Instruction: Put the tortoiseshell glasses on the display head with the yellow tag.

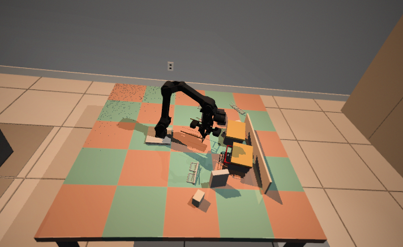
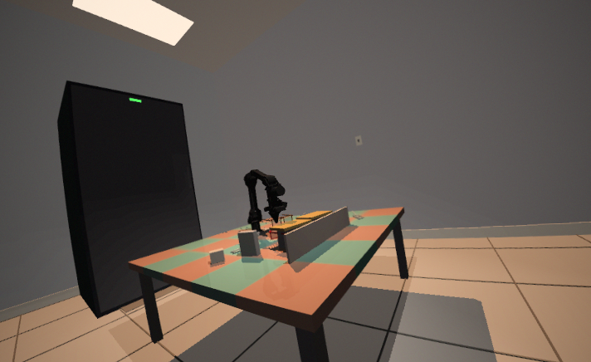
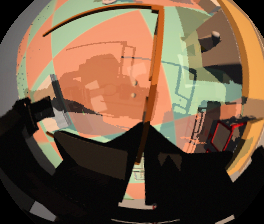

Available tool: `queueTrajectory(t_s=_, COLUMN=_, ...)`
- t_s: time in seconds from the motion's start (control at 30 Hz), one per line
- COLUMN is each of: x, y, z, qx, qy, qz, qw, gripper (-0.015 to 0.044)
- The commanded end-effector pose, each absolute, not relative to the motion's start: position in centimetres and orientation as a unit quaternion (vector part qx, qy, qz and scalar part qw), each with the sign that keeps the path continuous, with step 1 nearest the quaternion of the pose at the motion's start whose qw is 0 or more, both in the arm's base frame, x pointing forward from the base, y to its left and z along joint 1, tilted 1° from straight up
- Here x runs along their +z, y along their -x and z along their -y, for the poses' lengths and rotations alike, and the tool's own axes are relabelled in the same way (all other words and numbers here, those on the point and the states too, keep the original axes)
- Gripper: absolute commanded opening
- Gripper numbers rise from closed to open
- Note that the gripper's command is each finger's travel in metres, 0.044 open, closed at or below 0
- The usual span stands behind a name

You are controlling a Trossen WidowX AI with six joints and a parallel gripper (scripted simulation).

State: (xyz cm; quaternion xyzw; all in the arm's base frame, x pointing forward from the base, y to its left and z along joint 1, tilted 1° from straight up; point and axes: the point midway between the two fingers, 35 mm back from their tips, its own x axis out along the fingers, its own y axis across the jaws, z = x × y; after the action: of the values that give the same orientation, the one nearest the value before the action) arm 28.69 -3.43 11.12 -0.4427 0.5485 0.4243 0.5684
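My gripper is shut on the tortoiseshell glasses, holding them above the table. In the wrist view the brown-orange front runs up from the fingertips and one temple reaches left from its top end. Two display heads stand under orange-yellow tops, the far top and the near top. The gripper is to their left in the top view. Red glasses are at the near head. I cannot make out which head has the yellow tag; the heads' faces are mostly hidden or dark.
A long upright panel stands behind the heads. A grey block stands near the near head, with a smaller block farther out. Pale glasses lie on the table; another pair lies at the back.
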Motion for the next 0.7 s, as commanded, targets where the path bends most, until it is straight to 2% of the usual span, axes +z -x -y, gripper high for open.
queueTrajectory(t_s=0.0, x=10.7, y=-28.7, z=3.4, qx=0.426, qy=0.443, qz=-0.547, qw=0.568, gripper=0.0)
queueTrajectory(t_s=0.67, x=9.1, y=-28.8, z=3.4, qx=0.426, qy=0.443, qz=-0.547, qw=0.568, gripper=0.0)
